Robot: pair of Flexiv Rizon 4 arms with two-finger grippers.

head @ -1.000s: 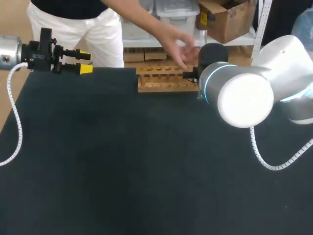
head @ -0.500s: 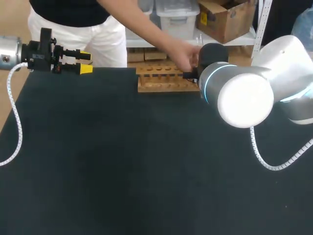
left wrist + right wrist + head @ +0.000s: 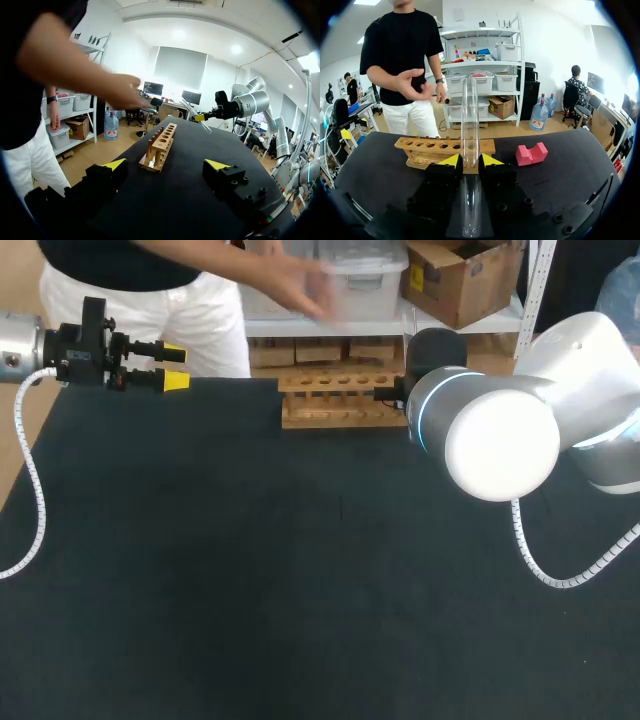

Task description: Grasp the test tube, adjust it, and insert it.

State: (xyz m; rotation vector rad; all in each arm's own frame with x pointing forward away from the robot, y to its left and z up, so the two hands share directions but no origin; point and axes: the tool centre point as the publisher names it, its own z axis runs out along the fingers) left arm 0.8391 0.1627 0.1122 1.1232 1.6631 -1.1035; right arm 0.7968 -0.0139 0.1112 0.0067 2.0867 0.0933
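The table (image 3: 250,570) has a dark, matte black surface, seen from above in the head view.

At its far left corner is the left gripper (image 3: 175,367). It lies level and points toward the right, and its two yellow-tipped fingers are wide apart. The left wrist view shows the same wide gap in the left gripper (image 3: 166,165).

Further right, at the far edge, stands one wooden rack (image 3: 340,400) with a row of round holes in its top board. It rests flat on the table.

Just beside the right end of the rack the right arm (image 3: 500,435) comes in. Its big white joint hides its own gripper in the head view.

The right wrist view shows what is hidden there. The right gripper (image 3: 470,161) has its fingers narrow, pressed on both sides of one clear test tube (image 3: 469,115). The tube stands across the fingers and goes out above and below the yellow tips. The rack (image 3: 427,147) stands just ahead of the tips, and the tube is not in any hole.

To the right of the rack, apart from it, one pink block (image 3: 531,153) with a notch on top lies on the table. The head view does not show it.

From the left wrist view the rack (image 3: 160,147) is seen from its end. Beyond it the right gripper (image 3: 200,118) is small and above the table.

I count two grippers, one rack, one tube, one block, and two white coiled cables (image 3: 30,470), one on each arm.
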